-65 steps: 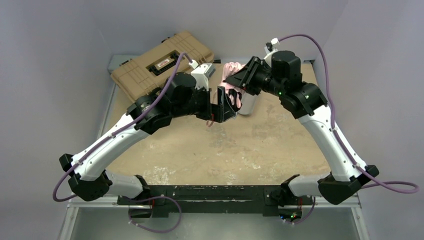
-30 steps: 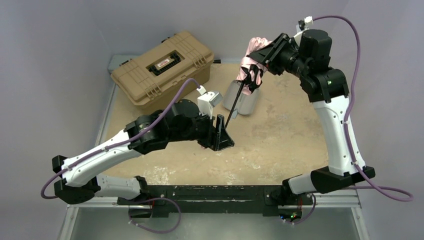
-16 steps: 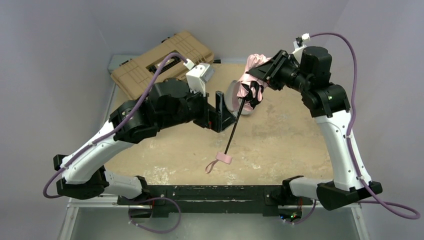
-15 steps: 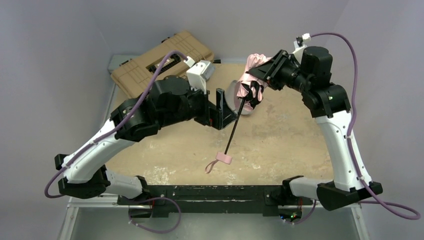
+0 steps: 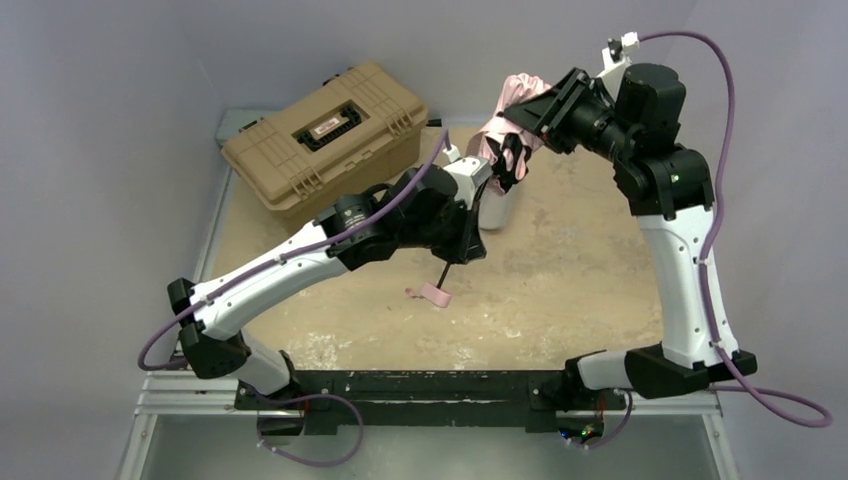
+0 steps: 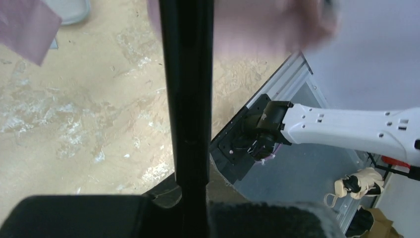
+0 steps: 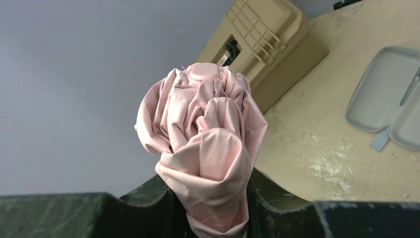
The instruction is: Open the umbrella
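Note:
The umbrella's folded pale pink canopy (image 5: 508, 108) is held up over the back of the table, and my right gripper (image 5: 532, 118) is shut on it. In the right wrist view the bunched fabric (image 7: 208, 139) fills the gap of that gripper (image 7: 214, 201), cap end pointing away. The thin black shaft (image 5: 443, 272) slants down from the canopy to the small pink handle (image 5: 433, 293), well above the tabletop. My left gripper (image 5: 462, 242) is shut on the shaft, which runs straight up (image 6: 187, 99) from between its jaws (image 6: 193, 198) in the left wrist view.
A tan hard-shell toolbox (image 5: 325, 130) stands at the back left. A flat grey case (image 7: 386, 99) lies open on the sandy tabletop under the umbrella, partly hidden behind my left arm in the top view. The right arm's base (image 6: 262, 134) sits at the near edge.
My left gripper, open beside the shaft half a second ago, has swung in and shut on it. The right arm has lifted the canopy slightly, and the handle has moved towards the back and slightly left.

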Motion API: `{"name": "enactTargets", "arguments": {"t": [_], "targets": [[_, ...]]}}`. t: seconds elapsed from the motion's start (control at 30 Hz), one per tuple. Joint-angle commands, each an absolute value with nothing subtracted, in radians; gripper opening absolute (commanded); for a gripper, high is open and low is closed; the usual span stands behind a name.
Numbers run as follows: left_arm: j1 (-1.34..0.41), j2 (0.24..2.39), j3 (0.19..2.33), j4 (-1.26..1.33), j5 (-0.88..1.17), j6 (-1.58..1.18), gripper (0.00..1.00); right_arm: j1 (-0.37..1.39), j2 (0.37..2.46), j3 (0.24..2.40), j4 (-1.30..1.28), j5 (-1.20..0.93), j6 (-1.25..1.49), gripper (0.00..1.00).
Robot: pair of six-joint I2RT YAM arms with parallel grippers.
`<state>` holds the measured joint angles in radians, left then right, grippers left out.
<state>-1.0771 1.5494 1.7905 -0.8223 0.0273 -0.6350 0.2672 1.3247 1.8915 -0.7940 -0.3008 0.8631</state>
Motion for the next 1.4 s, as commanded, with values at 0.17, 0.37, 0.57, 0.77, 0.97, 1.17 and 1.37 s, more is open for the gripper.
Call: {"name": "enactTargets", "arguments": {"t": [0.17,0.37,0.57,0.77,0.97,1.17,1.37], "targets": [[-1.086,1.233,1.447,-0.757,0.108,-0.691,0.0,0.044,1.528,2.187,-0.69,-0.369,0.949,0.0],[-1.112,1.012,1.232,-0.801,0.152,-0.76,0.22,-0.034,1.578,2.2,-0.65,-0.421,0.989,0.0],[-1.11,0.996,1.375,-0.83,0.024,-0.72,0.94,-0.028,1.466,1.942,-0.591,-0.488,0.965,0.0],[-1.026,1.215,1.654,-0.805,0.079,-0.639,1.0,0.036,1.378,1.803,-0.59,-0.511,0.946,0.0],[-0.936,1.364,1.766,-0.743,0.186,-0.631,1.0,0.084,1.35,1.798,-0.63,-0.522,0.928,0.0],[-0.919,1.476,1.832,-0.721,0.257,-0.615,0.88,0.104,1.337,1.802,-0.641,-0.562,0.947,0.0],[-0.911,1.534,1.858,-0.656,0.3,-0.63,0.63,0.121,1.323,1.773,-0.632,-0.581,0.959,0.0]]}}
